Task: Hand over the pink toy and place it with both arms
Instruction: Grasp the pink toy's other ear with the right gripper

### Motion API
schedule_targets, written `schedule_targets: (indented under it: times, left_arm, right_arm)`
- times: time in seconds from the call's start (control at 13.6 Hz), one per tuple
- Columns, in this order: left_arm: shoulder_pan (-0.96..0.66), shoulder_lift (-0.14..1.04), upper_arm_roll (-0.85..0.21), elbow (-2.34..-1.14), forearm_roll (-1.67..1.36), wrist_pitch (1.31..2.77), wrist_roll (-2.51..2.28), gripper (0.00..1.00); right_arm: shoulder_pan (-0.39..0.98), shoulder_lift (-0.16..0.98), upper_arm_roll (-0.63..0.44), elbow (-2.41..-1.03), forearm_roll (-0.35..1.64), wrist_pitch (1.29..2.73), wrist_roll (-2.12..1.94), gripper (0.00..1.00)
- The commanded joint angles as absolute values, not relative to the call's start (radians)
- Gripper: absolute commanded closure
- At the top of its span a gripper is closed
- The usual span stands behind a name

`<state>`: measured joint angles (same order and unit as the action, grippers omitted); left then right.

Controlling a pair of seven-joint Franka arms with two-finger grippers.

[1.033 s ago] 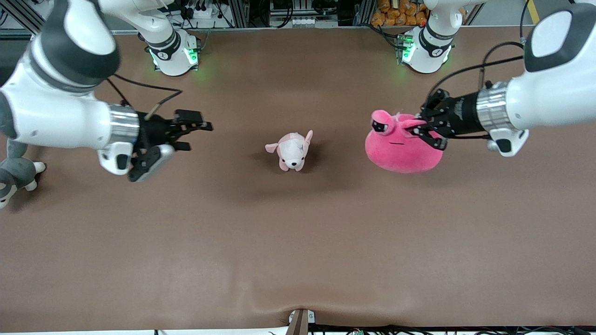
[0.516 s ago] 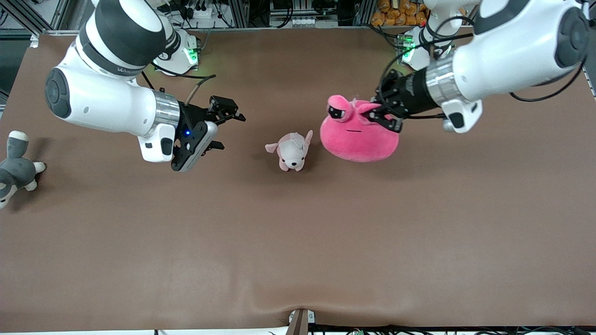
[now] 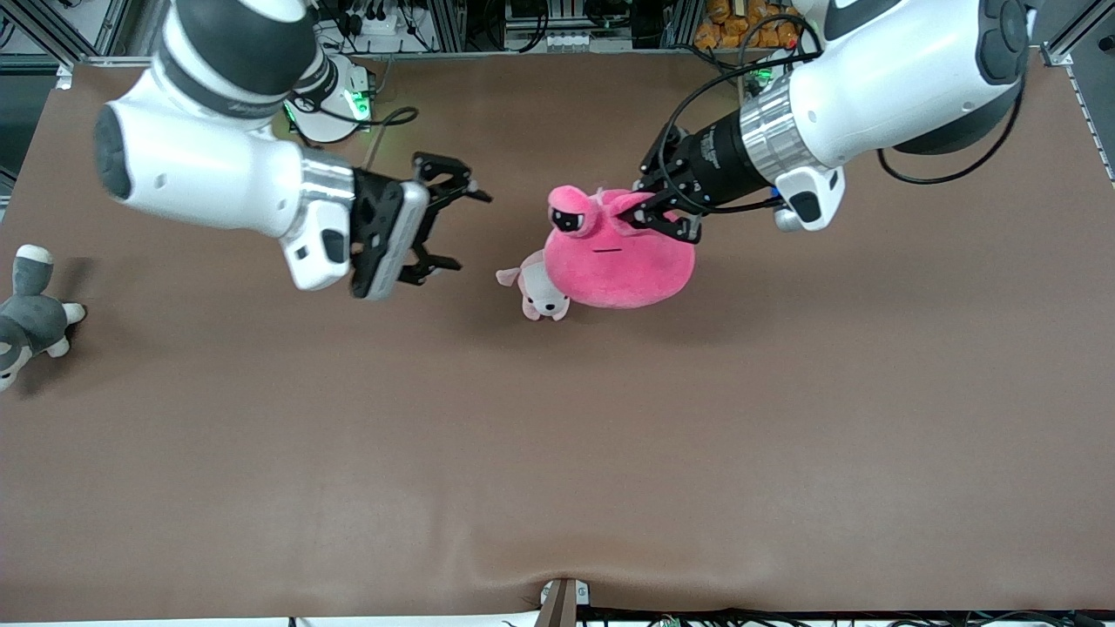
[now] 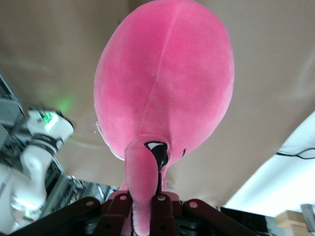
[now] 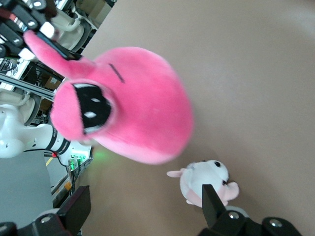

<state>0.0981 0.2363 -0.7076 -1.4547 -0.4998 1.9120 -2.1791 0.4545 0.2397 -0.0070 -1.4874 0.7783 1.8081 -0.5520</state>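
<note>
Hanging in the air over the small puppy plush (image 3: 542,292) on the brown surface (image 3: 557,453): the pink toy (image 3: 620,261), covering part of that plush. Pinching one ear of the pink toy: the left end effector (image 3: 655,218), arm slanting down. Hovering beside the pink toy, toward the right arm's end: the right end effector (image 3: 451,222), fingers spread wide, pointing at it. Lying well apart at that end's edge: a grey-and-white plush (image 3: 30,315).
</note>
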Motion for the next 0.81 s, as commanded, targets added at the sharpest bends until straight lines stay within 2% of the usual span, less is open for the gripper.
schedule_targets:
  times: [0.0, 0.37, 0.74]
  left_arm:
    - [0.058, 0.268, -0.715, -1.430, -0.522, 1.982, -2.246, 1.00]
    - [0.017, 0.284, -0.715, -1.430, -0.522, 2.068, -2.299, 1.00]
    - [-0.009, 0.288, -0.713, -1.431, -0.522, 2.082, -2.299, 1.00]
  right_arm:
    - [0.491, 0.203, -0.014, -1.491, 0.798, 1.810, -0.496, 0.00]
    - [0.522, 0.187, -0.014, -1.482, 0.790, 1.822, -0.433, 0.00]
    - [0.548, 0.198, -0.015, -1.480, 0.738, 1.940, -0.480, 0.00]
